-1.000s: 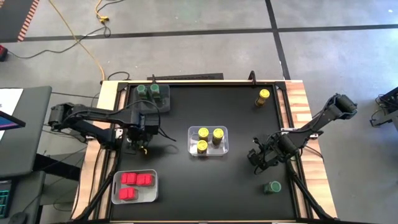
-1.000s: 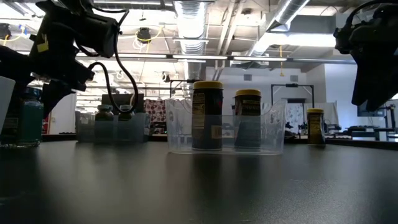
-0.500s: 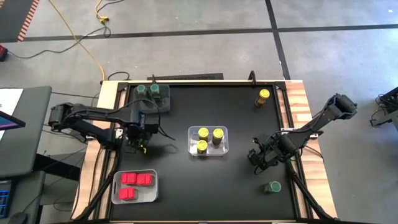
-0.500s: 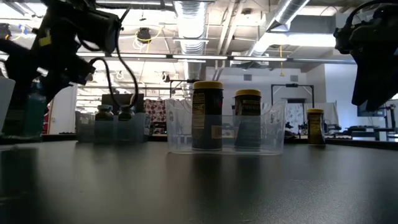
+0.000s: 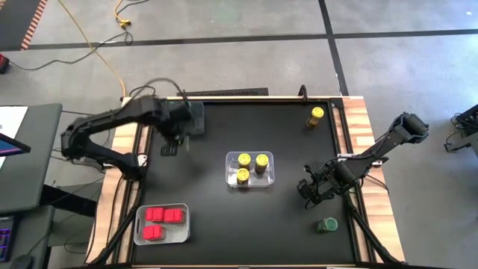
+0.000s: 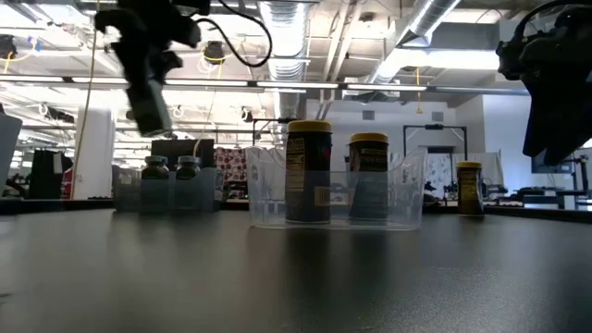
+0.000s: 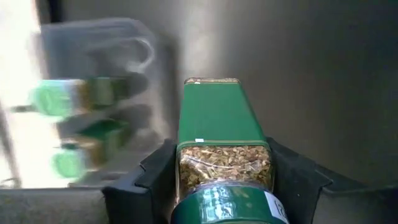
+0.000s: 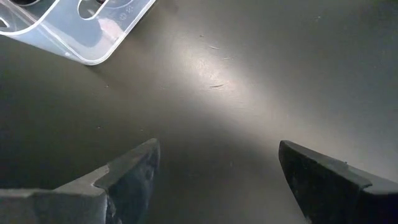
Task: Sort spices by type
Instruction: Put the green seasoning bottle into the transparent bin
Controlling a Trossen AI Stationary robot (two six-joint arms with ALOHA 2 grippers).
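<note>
A green-lidded jar (image 7: 224,162) sits clamped between the left gripper's (image 7: 225,171) fingers, raised over the table's (image 5: 216,217) far-left area beside the grey bin (image 5: 196,118). The left wrist view and the low view show this grip; from overhead the arm hides it. That wrist view also shows 2 green-lidded jars (image 7: 59,102) in the bin. 3 yellow-lidded jars (image 5: 252,167) stand in the clear middle bin (image 5: 269,179), 1 yellow jar (image 5: 317,114) alone at the far right, 1 green jar (image 5: 326,224) near right. 3 red jars (image 5: 162,220) fill the near-left bin (image 5: 140,224). The right gripper (image 8: 214,168) hangs spread apart, holding nothing, over bare table.
</note>
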